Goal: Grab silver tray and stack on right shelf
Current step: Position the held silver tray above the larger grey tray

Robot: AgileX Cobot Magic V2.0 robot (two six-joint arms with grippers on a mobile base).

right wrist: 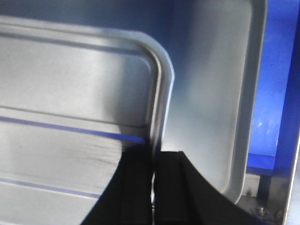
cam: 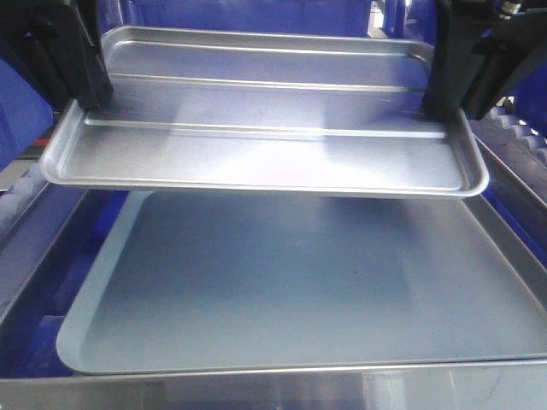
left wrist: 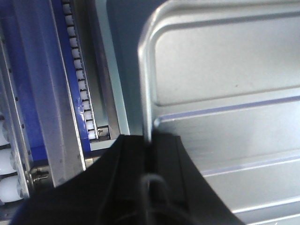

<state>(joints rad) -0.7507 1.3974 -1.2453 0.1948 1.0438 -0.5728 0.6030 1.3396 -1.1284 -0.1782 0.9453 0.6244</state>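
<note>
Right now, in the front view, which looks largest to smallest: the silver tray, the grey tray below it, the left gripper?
1. grey tray, partly hidden yet largest.
2. silver tray.
3. left gripper, cropped by the frame, so its full size is unsure.

The silver tray point(cam: 265, 128) is shiny, shallow and rectangular, with rounded corners, a raised rim and long ridges across its floor. It hangs about level between the tools. The left gripper point(cam: 90, 101) pinches its left short rim and the right gripper point(cam: 444, 109) pinches the opposite one. The left shelf point(left wrist: 82, 91) has steel rails lined with small white rollers, running just outside the left gripper and lower than it.
</note>
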